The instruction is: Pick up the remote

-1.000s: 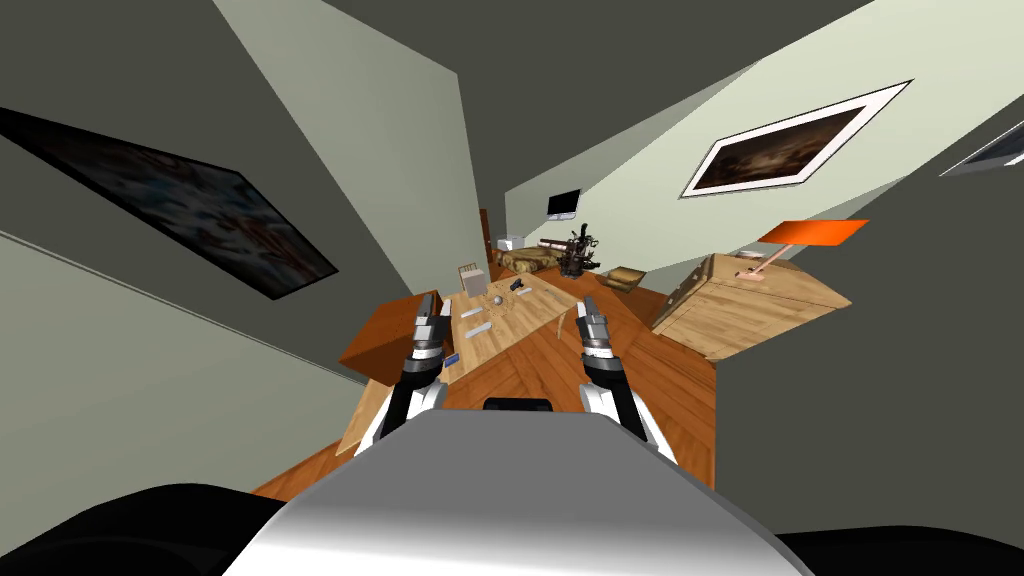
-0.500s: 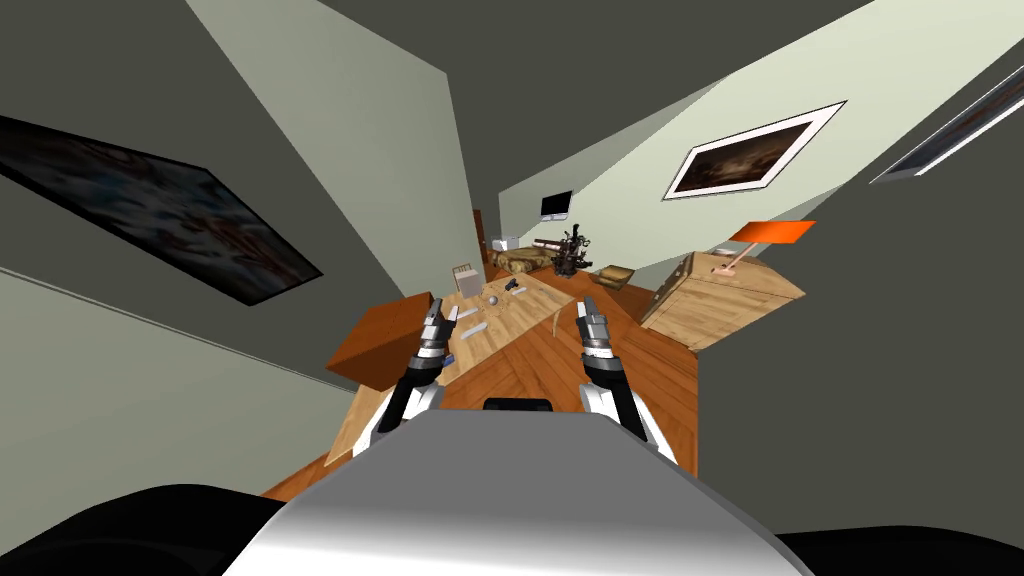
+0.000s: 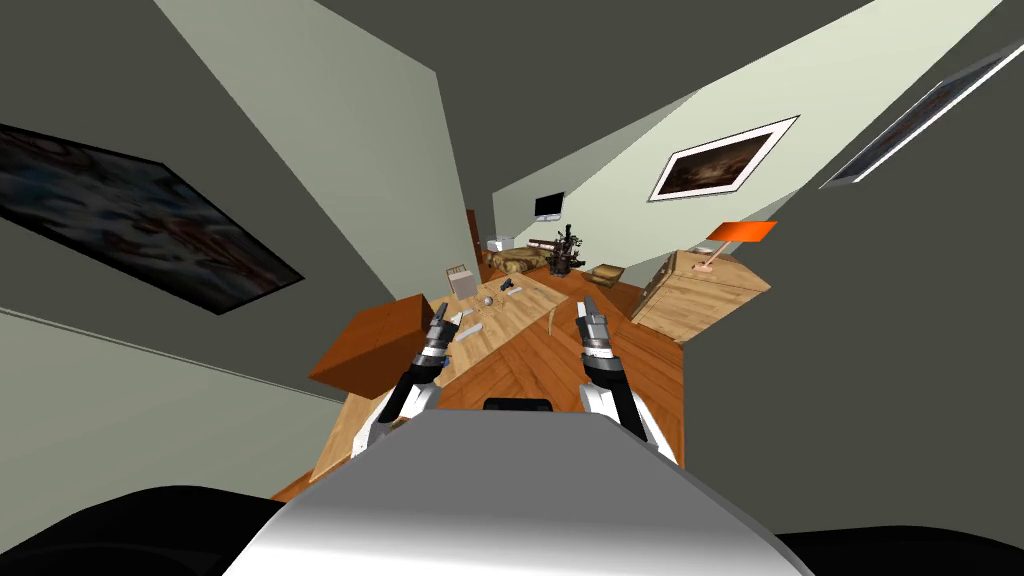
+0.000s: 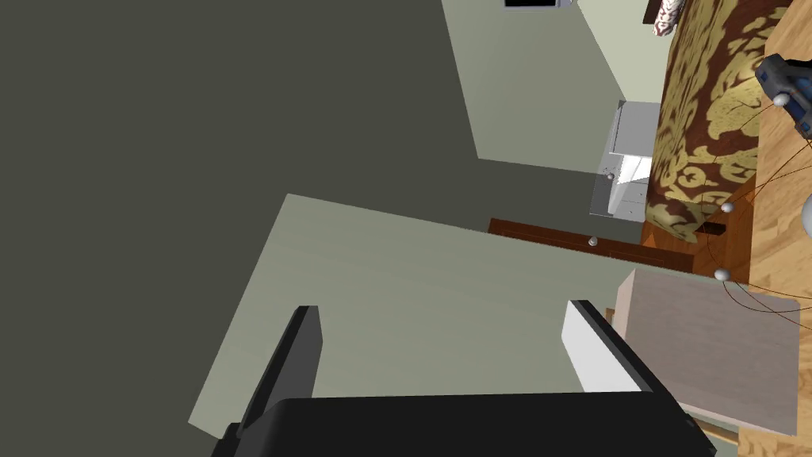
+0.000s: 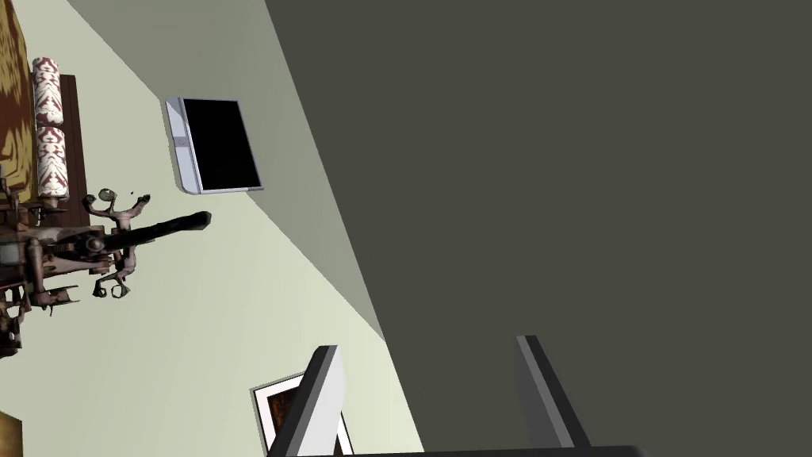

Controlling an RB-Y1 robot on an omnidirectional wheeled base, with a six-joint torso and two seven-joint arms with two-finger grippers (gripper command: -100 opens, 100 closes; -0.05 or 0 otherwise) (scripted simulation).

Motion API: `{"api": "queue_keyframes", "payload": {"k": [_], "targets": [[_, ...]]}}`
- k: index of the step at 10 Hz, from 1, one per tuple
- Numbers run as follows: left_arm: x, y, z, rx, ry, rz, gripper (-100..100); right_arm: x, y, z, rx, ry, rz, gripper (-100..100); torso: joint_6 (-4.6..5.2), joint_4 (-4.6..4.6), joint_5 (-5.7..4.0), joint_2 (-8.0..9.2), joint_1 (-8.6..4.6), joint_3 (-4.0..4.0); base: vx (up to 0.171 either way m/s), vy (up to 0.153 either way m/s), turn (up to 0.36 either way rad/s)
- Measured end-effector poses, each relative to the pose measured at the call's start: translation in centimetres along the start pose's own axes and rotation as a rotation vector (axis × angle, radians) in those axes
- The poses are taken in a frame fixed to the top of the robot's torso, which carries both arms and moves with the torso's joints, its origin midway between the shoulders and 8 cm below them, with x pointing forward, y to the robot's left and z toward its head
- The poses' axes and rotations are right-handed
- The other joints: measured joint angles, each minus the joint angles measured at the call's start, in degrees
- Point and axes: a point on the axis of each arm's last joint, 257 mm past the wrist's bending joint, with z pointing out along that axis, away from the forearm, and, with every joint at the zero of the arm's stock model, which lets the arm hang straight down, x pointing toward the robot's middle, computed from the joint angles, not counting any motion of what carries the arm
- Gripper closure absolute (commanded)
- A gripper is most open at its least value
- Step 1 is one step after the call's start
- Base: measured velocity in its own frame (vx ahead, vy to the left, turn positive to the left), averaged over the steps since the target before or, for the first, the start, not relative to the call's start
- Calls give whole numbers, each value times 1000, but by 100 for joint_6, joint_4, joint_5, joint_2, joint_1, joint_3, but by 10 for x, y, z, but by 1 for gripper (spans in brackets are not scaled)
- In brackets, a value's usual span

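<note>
Bench: one [image 3: 500, 315], light wood.
Box on the bench: one [image 3: 460, 282], pale.
Ball on the bench: one [image 3: 488, 300], small and grey.
Dark blue gadget on the bench: one [image 3: 506, 285].
Flat pale bars on the bench: two that can be made out, a near bar [image 3: 470, 328] and a far bar [image 3: 515, 292].
Brown cabinet beside the bench: one [image 3: 375, 345].
Wooden dresser: one [image 3: 700, 295].
Orange lamp on the dresser: one [image 3: 740, 232].
Wall pictures: three, a dark picture [image 3: 130, 220], a white-framed picture [image 3: 720, 160] and an edge-on picture [image 3: 925, 110].
Wall screen: one [image 5: 218, 145].
Patterned sofa: one [image 3: 520, 262].
Rolled cushions: two, an upper roll [image 5: 46, 89] and a lower roll [image 5: 52, 159].
White cabinet: one [image 4: 630, 159].
Dark branching sculpture: one [image 5: 79, 246].
Grippers: two, the left gripper [image 3: 445, 312] and the right gripper [image 3: 588, 303], each with two fingers.
</note>
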Motion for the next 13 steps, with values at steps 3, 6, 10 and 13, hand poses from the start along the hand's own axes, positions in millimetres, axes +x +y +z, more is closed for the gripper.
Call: {"api": "queue_keyframes", "payload": {"k": [3, 6, 10, 13], "targets": [[-8, 32, -5, -94, -1, -67, -100, 0, 0, 0, 0, 0, 0, 0, -3, 0, 0, -1, 1, 0, -2, -14, -111], [-24, 69, -13, -211, -10, -134, -100, 0, 0, 0, 0, 0, 0, 0, 0, -1, 0, -3, 1, -2, 2, -11, -96], [-50, 118, -25, -359, -47, -220, -100, 0, 0, 0, 0, 0, 0, 0, 0, -1, 0, -4, 2, -2, 4, -11, -117], [-67, 149, -43, -474, -87, -277, -100, 0, 0, 0, 0, 0, 0, 0, -4, -1, 0, -5, 2, -3, 10, -12, -137]]}}
